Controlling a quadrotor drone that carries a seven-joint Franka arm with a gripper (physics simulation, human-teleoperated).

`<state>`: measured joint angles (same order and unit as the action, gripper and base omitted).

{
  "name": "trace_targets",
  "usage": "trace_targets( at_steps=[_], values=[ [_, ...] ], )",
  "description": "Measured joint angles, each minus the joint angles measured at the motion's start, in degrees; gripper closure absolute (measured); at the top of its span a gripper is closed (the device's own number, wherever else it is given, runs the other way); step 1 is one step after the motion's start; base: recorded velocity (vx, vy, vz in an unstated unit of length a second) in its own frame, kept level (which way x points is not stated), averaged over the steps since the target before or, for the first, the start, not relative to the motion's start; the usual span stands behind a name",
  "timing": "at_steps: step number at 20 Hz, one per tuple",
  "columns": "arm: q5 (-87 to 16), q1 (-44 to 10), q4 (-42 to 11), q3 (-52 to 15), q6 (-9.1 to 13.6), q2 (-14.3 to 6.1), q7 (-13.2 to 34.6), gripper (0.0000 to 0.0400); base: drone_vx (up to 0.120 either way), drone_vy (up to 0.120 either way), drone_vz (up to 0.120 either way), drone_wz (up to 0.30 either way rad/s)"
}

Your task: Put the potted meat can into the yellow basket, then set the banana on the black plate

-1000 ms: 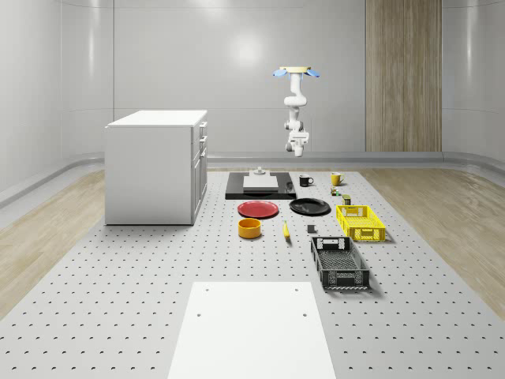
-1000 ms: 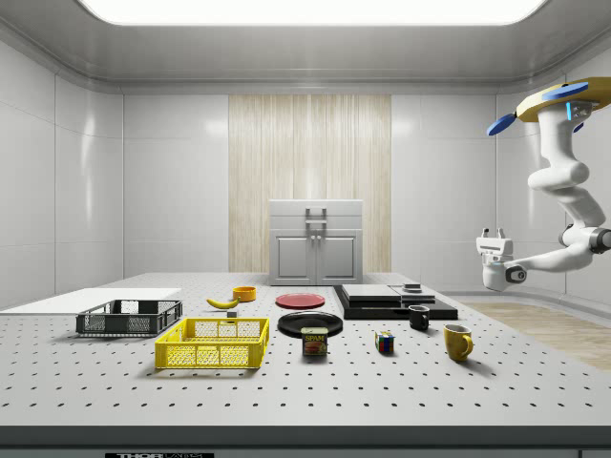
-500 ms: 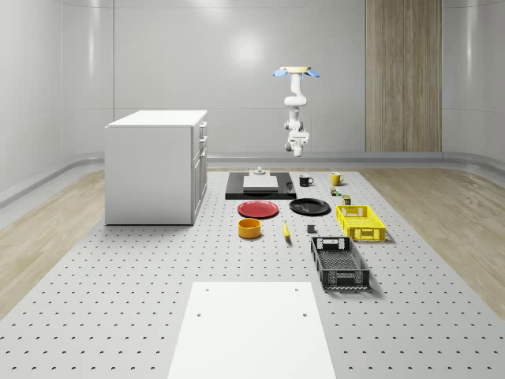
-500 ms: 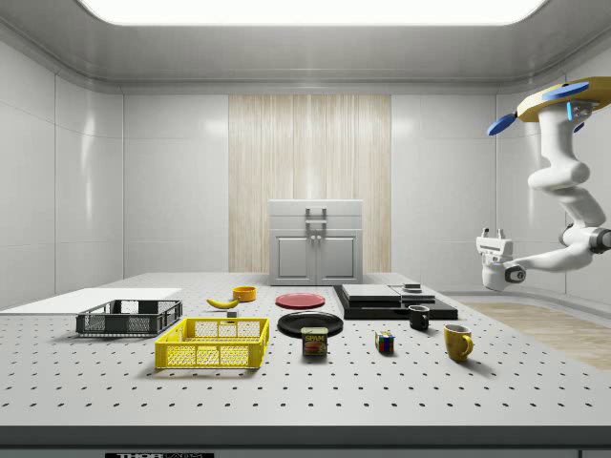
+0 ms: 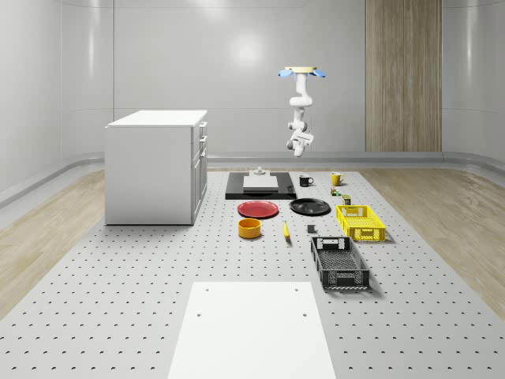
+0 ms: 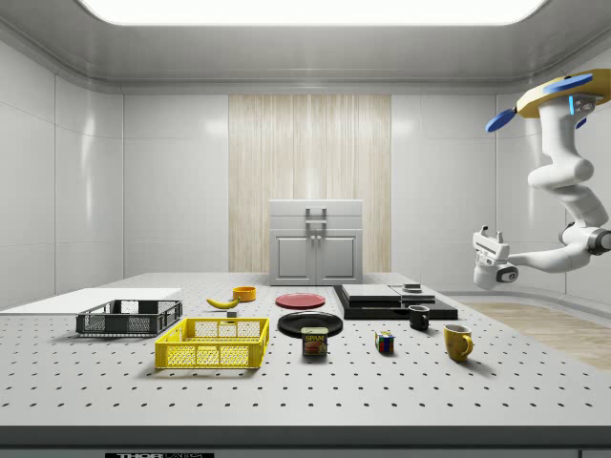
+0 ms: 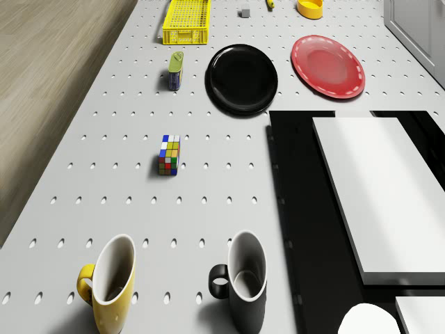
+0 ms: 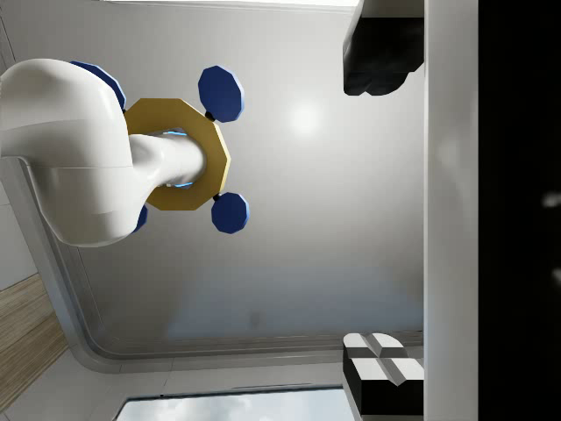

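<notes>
Can: the meat can (image 6: 314, 342) stood on my desk (image 6: 401, 382) just beside the yellow basket (image 6: 214, 343), untouched.
Banana: banana (image 6: 222, 302) apart from the black plate (image 6: 309, 322).
Pincer: pincer (image 6: 487, 237) had tilted upward since a second earlier; I couldn't tell its opening.
Drone: drone (image 6: 563, 93) hovered high beyond the mugs' end, no approach begun.

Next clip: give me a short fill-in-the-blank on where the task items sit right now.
1. The potted meat can stands on the table beside the yellow ____.
2. The banana lies near the orange ____.
3. The black plate lies next to the ____ plate.
4. The drone hovers, its gripper holding ____.

Missing: basket; bowl; red; nothing
</notes>
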<state>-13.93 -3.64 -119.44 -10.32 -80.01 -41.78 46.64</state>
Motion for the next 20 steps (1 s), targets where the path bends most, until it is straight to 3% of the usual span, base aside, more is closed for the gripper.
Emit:
trace_targets(
  at_steps=[6,11,15,20],
  values=[
    [-22.1,-5.1,-7.2,-15.0,-1.1,-1.7,3.7,0.0,0.12,0.12,0.0,0.0],
    [-53.0,-14.0,-23.7,-33.1,-1.6,-5.4,12.0,0.0,0.12,0.12,0.0,0.0],
    [-76.4,-25.3,-36.8,-44.9,1.7,-8.6,22.1,0.0,0.12,0.12,0.0,0.0],
    [-92.6,-39.8,-44.0,-53.8,8.3,-12.2,32.6,0.0,0.12,0.096,0.0,0.0]
  ],
)
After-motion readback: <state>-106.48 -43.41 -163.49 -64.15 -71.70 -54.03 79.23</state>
